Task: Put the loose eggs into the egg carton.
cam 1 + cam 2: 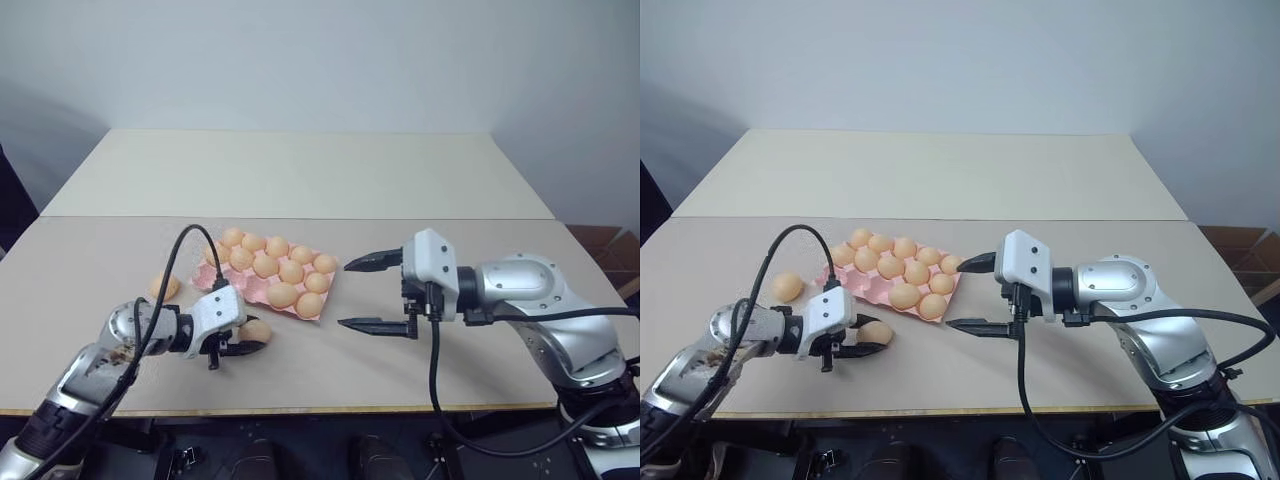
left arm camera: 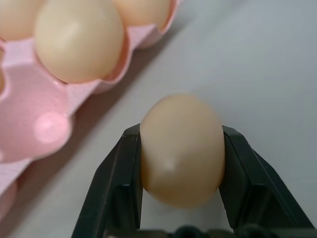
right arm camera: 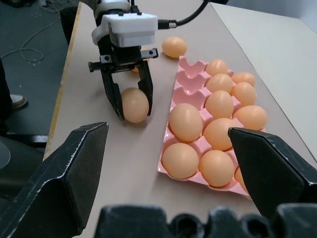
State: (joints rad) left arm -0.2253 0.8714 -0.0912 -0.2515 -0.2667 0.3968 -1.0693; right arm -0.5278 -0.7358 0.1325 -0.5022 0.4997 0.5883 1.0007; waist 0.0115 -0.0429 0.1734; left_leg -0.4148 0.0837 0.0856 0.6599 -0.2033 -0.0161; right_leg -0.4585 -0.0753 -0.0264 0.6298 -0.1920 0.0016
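Observation:
A tan egg (image 2: 181, 148) rests on the table just in front of the pink egg carton (image 1: 206, 280). My left gripper (image 1: 254, 340) is shut on this egg (image 1: 255, 329), one black finger pressed on each side. The carton's rim (image 2: 29, 124) lies close beside the held egg. Several eggs fill most cups, and a few cups (image 3: 187, 82) at the end nearest my left arm are bare. Another loose egg (image 1: 164, 286) lies on the table left of the carton. My right gripper (image 1: 345, 294) hovers open to the right of the carton, pointing at it, with nothing between its fingers.
A second table (image 1: 300, 170) adjoins the far side along a seam. The near table edge (image 1: 300, 408) runs just below both arms. A black cable (image 1: 185, 245) loops up from my left wrist. A brown box (image 1: 600, 245) sits off the table at the right.

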